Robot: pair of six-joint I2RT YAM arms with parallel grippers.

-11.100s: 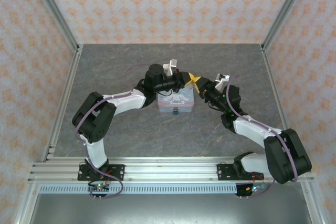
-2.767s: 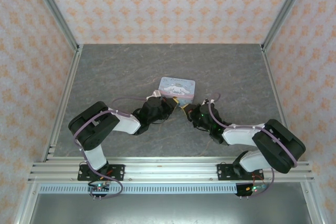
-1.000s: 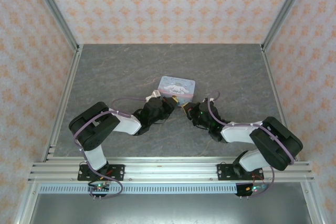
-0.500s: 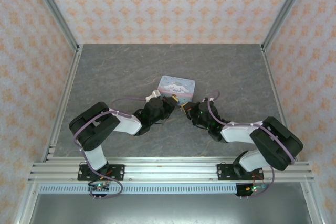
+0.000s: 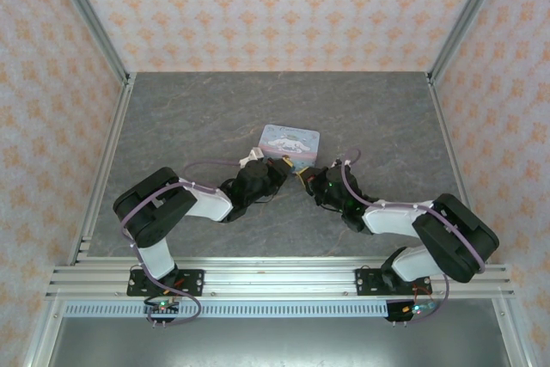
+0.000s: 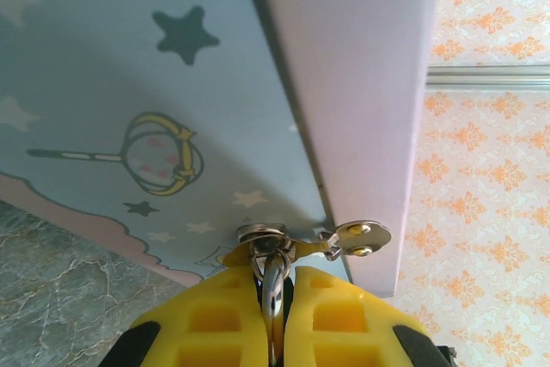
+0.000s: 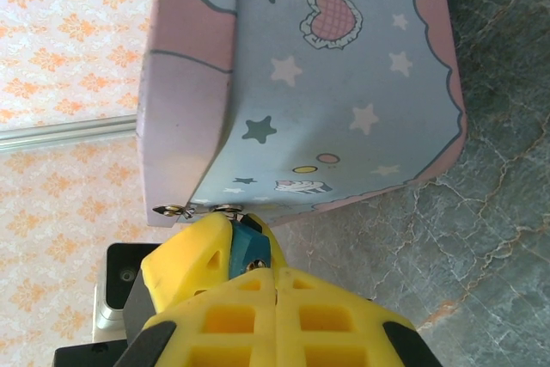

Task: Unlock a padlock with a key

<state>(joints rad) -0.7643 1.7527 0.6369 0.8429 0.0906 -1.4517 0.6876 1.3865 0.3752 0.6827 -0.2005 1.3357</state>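
Padlock: the small teal padlock (image 7: 251, 242) sits pinched at the tip of my left gripper (image 7: 245, 257), just under the front corner of the tin (image 7: 344, 83). I'm holding it so it can't swing or turn while the other arm works on it.
Shackle: a thin pale metal piece, which I take to be the padlock's shackle, runs up between the fingers of my left gripper (image 6: 275, 274). They are pressed together on it. Its far end reaches the small metal fitting straight ahead of the fingertips. I can't tell whether the key is seated in the keyhole.
Clasp: the tin's little metal clasp (image 6: 357, 234) sticks out just ahead and to the right of the left fingertips, touching that fitting.
Tin: it rests on the desk (image 7: 481, 238) just beyond both grippers, which meet at its near face from either side.
Change, last second: next to nothing, with both arms folded low and both grips closed as before.
Change, about eleven seconds: the tin lay nearer the bases then, and both grippers met at its far side.
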